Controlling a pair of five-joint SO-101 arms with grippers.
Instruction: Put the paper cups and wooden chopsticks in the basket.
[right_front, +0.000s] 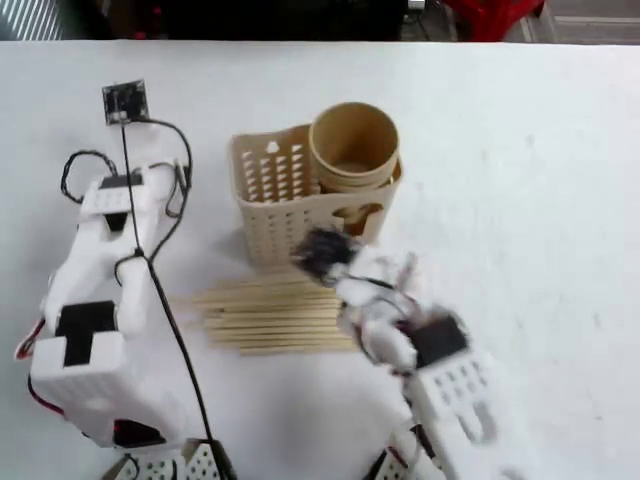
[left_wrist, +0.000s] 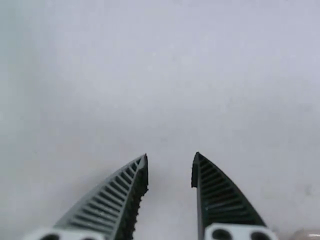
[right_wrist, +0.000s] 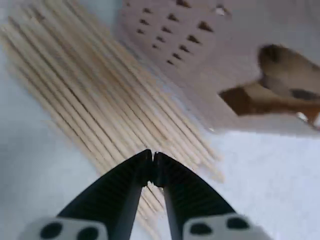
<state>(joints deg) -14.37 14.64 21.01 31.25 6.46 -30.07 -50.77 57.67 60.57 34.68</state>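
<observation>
Right gripper (right_wrist: 152, 159), jaws pressed together on nothing, hung over the wooden chopsticks (right_wrist: 95, 85) just beside the basket (right_front: 262, 215), mid-table; left gripper (left_wrist: 170, 167), jaws parted, held nothing over the bare table (left_wrist: 160, 60).

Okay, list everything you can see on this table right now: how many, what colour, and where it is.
basket: one, cream, perforated, upright at mid-table.
paper cups: nested stack, count unclear, brown, standing in the basket's right part.
wooden chopsticks: loose pile, too many to count, pale wood, flat on the table along the basket's near side.
circuit board: one, small, black, on the table's far left.
cable: black, runs from the board past the left arm.
table: one, white.
left arm: white, at the table's left; left gripper open over bare table.
right arm: white and black; right gripper shut, over the chopsticks by the basket.
</observation>
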